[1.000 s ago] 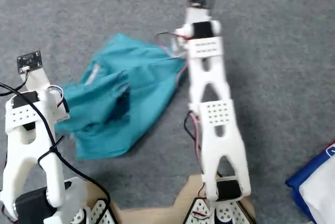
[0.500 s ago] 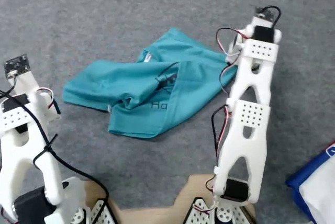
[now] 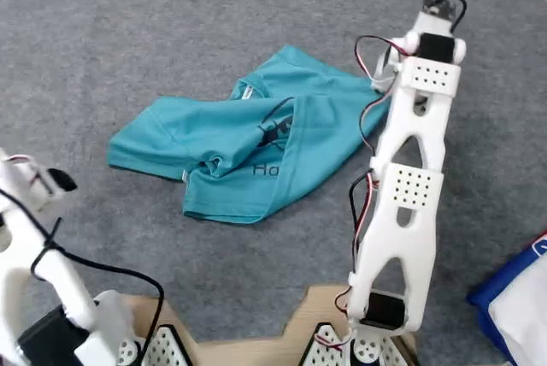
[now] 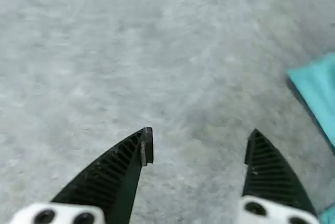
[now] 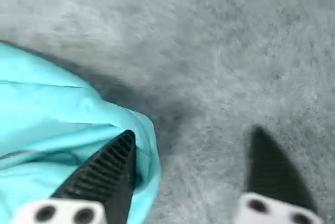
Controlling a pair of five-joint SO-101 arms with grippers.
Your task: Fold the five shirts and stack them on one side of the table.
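Teal cloth, soft and rumpled, lay near the middle of the grey felt-covered table (image 3: 128,32): the shirt (image 3: 256,139) was bunched in loose folds, unfolded, with dark print partly showing in a crease. The right gripper (image 5: 192,131) hung open at the shirt's edge, one black ribbed finger (image 5: 104,177) over the hem, the other over bare felt. The left gripper (image 4: 201,131) was open too, jaws spread wide above bare felt near the shirt. A blue and white bundle (image 3: 513,298) sat at the table's edge.
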